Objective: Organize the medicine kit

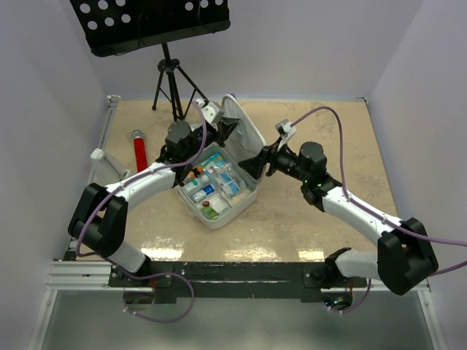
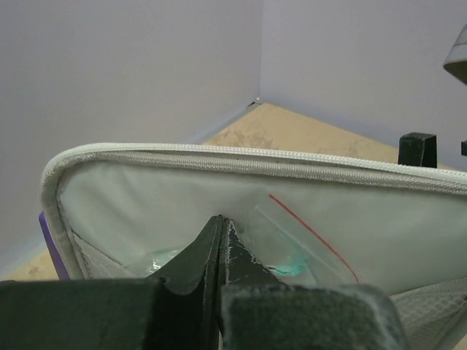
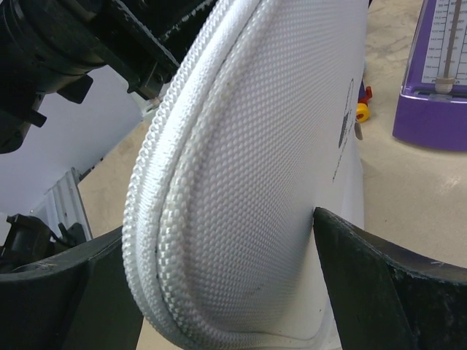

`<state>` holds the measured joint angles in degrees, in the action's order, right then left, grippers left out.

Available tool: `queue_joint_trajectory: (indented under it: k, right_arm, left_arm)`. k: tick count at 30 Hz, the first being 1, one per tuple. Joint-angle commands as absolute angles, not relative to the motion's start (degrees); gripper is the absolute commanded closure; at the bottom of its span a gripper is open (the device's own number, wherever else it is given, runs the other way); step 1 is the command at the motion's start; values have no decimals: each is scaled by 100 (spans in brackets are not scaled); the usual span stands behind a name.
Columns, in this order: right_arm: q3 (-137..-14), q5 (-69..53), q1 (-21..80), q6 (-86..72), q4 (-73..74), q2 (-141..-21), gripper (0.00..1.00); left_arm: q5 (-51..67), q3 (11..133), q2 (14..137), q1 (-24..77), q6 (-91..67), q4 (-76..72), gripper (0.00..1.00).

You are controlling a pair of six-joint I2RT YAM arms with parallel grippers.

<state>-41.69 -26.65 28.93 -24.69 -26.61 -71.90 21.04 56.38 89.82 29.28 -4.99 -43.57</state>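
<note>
- The medicine kit [image 1: 216, 223] lies open on the table [image 1: 314, 226], between the two arms. Its base is flat, and its lid [image 1: 244, 131] stands raised along the kit's far edge.
- The kit's base holds small bottles and packets in rows. Their labels are too small to read in the top view.
- Left gripper [image 2: 220, 222]: clenched, jaws fully together. The tips rest against the grey-white inner face of the kit's lid, at a clear zip bag [image 2: 292, 240] with a red line along its top. Whether any thin material is pinched between the tips cannot be told.
- A grey zipper [image 2: 241, 157] runs along the upper rim of the kit's lid, above the left gripper.
- Right gripper [image 3: 211, 230]: released, jaws spread wide. It straddles the side edge of the kit's lid, one finger [image 3: 379, 284] meeting the white woven outer face and the other at the piped rim. No firm clamp on the lid is evident.
- The outer face of the kit's lid carries a small dark logo [image 3: 343, 131] with a line of print beside it. The print is not legible.
- A purple metronome [image 3: 434, 73] stands beyond the kit's lid. Its white scale bears graduation marks and figures too small to read.
- A red cylinder [image 1: 139, 152] lies on the left arm's side of the kit.
- A black music stand [image 1: 149, 25] stands behind the kit, at the table's far edge.
</note>
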Motion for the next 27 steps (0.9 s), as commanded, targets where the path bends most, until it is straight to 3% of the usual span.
queue_joint_trajectory:
  k: [1,12,27]
  right_arm:
    - [-4149,-2813,2927,-2540,-2936,-6952,12]
    - [-4201,-2593,2927,-2557,-2663,-6627,11]
    - [-4342,-2637,2927,-2795,-2839,-6732,11]
  left_arm:
    - [2048,5923,8631,2936,-132,-3290,100]
    - [1555,5871,7700,2927,-439,-3296,100]
    - [2777,5186,7348,2962,-1231,-2769,100]
